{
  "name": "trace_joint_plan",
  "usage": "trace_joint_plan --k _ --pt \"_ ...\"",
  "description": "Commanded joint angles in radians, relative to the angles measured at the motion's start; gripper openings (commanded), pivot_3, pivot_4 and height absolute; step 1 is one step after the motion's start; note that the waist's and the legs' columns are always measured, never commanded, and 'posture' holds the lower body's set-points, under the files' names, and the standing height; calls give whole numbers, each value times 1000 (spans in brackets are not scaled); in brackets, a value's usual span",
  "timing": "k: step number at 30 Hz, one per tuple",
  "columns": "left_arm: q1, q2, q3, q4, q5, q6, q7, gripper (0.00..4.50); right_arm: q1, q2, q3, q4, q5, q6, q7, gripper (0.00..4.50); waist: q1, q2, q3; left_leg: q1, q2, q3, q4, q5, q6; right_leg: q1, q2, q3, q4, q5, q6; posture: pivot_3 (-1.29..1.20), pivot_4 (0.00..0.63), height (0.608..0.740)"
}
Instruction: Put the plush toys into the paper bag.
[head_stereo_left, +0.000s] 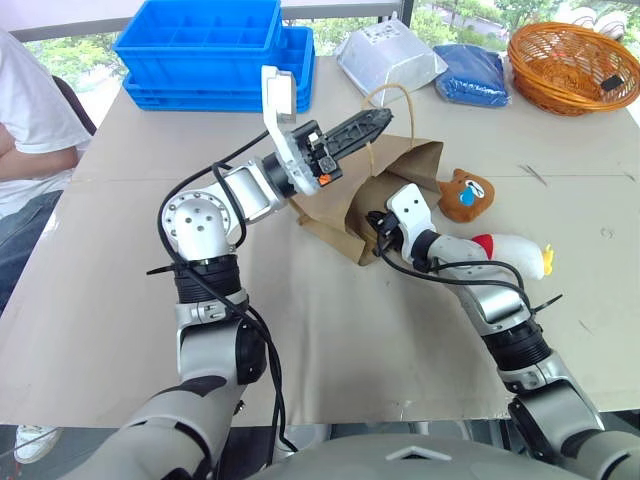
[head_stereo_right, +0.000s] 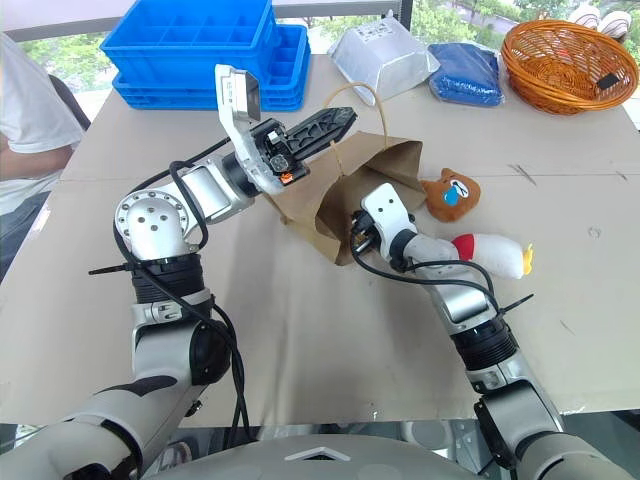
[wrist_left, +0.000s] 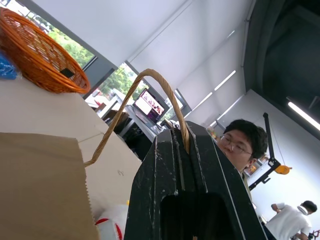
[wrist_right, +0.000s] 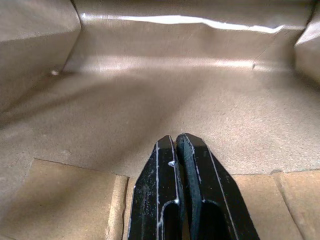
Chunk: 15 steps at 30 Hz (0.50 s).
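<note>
The tan paper bag (head_stereo_left: 405, 165) lies on its side on the table, mouth toward me. My left gripper (head_stereo_left: 385, 119) is shut on one of its loop handles (wrist_left: 150, 82) and holds that handle up above the bag. My right gripper (wrist_right: 175, 140) is shut with nothing in it, and it reaches into the bag's mouth over the brown paper inside (wrist_right: 175, 85). The brown plush toy with the blue teardrop (head_stereo_left: 466, 193) lies on the table just right of the bag. The white plush toy with a red end and yellow tip (head_stereo_left: 510, 252) lies nearer to me, beside my right forearm.
Stacked blue crates (head_stereo_left: 215, 50) stand at the back left. A white pouch (head_stereo_left: 390, 60), a blue bundle (head_stereo_left: 472, 75) and an orange basket (head_stereo_left: 572, 65) line the back right. A person in a white shirt (head_stereo_left: 30, 130) sits at the table's left edge.
</note>
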Motion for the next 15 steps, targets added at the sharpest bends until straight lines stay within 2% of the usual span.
trace_joint_plan --k 1,11,15 --pt "7 12 -25 -73 -47 18 -25 58 -86 5 8 39 -33 4 35 0 -1 0 0 0 0 0 0 0 0 0 0 0 0 0 0 0 150 740" --pt "59 40 -62 -120 -57 16 -69 58 -157 -7 53 89 -64 36 163 0 -1 0 0 0 -1 -1 -1 0 0 0 -1 -1 0 0 0 0 150 740" --pt "61 43 -72 -118 -43 -9 -79 58 -166 -58 129 78 -123 -19 249 0 0 0 0 0 -1 -1 -1 0 0 0 -1 -1 0 0 0 0 150 740"
